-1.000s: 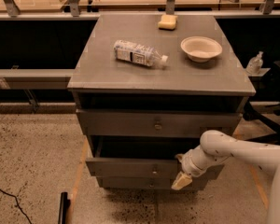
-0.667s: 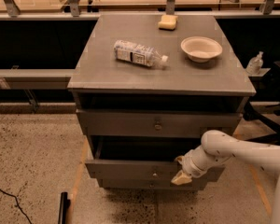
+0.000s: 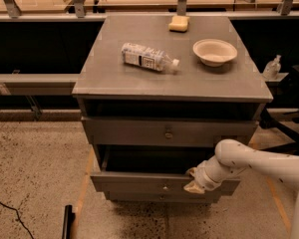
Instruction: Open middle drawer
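Middle drawer (image 3: 139, 181) sits second of three in the grey cabinet (image 3: 109, 78), front standing forward of the top drawer (image 3: 129, 132) above, with a dark gap open behind its upper edge. Small round knob (image 3: 164, 187) at centre of the front, not covered. White arm (image 3: 254, 166) comes in from lower right, its far end cut off by the frame edge; elbow bulge is in front of the cabinet's right side, forearm angled down-left toward the drawer. Gripper (image 3: 193, 180) is at the top edge of the middle drawer front, right of the knob, against or overlapping the front. Can't tell whether it is clamped on the edge or spread. Drawer interior is in shadow, contents not readable. Bottom drawer (image 3: 139, 197) shows only as a thin strip under the middle front, mostly hidden by it. On the cabinet top: clear plastic bottle (image 3: 148, 58) lying on its side, cap end pointing right; pale bowl (image 3: 215, 52) upright to its right, apart from it; yellow sponge (image 3: 179, 24) near the back edge. Small pump bottle (image 3: 272, 67) stands off to the right of the cabinet, on a ledge.
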